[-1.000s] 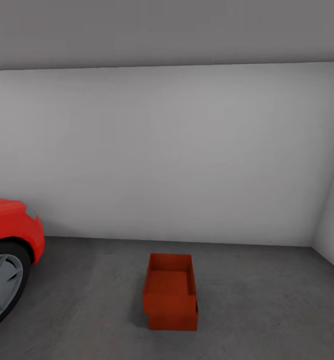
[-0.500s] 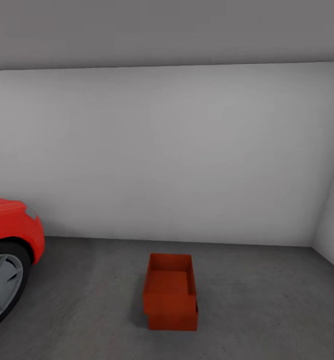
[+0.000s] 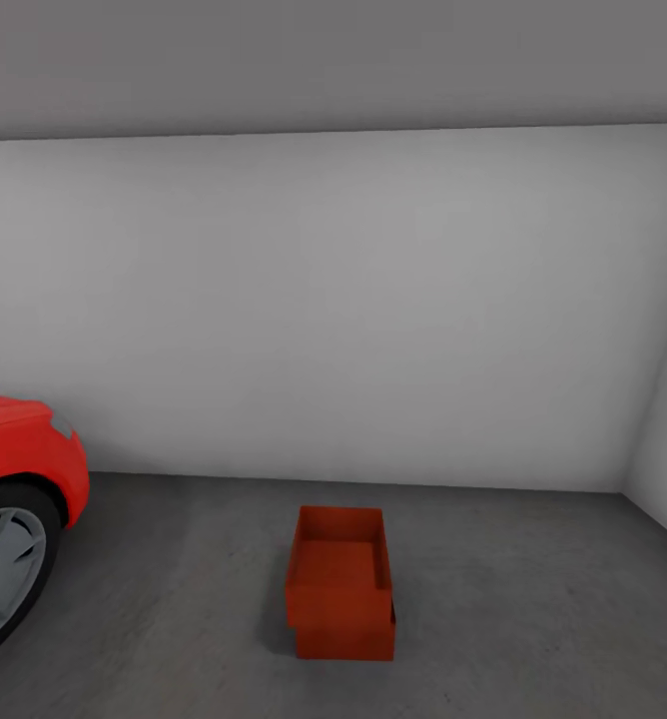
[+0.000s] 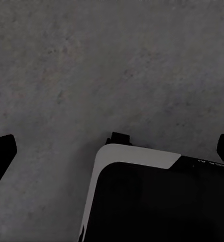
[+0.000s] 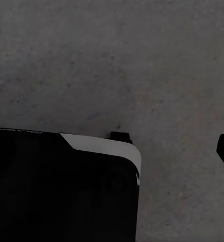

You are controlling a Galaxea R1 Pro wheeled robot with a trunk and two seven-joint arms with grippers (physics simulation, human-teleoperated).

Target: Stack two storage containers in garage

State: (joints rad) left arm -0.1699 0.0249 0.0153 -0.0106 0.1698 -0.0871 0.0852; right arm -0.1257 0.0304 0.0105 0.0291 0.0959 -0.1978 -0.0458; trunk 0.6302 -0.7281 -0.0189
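The two storage containers (image 3: 339, 584) sit on the dark grey floor (image 3: 533, 599) of the garage, one on top of the other, a little way out from the pale back wall (image 3: 333, 300) and well apart from the red car (image 3: 19, 499) at the left. From where I stand the stack looks done but not tidy: the upper bin sits skewed toward the left, so the lower one pokes out at the bottom right corner. If anything is left to do, I'd say it is only a check that the top bin rests steady, and should it need a nudge, push it gently and squarely at the rim so the bottom bin does not slide on the rough concrete. How deep the upper bin has settled into the lower one is hard to make out, since the two are the same orange-red and their edges blur together; the far side of the stack is hidden. The car is cut off by the edge, with just its front corner and a wheel showing. In the wrist views, the left gripper (image 4: 112, 151) looks spread wide, with a dark fingertip at either edge and nothing between them above bare floor; of the right gripper one dark tip shows at the edge, so I cannot tell its state, and a black and white part of the robot lies beneath each
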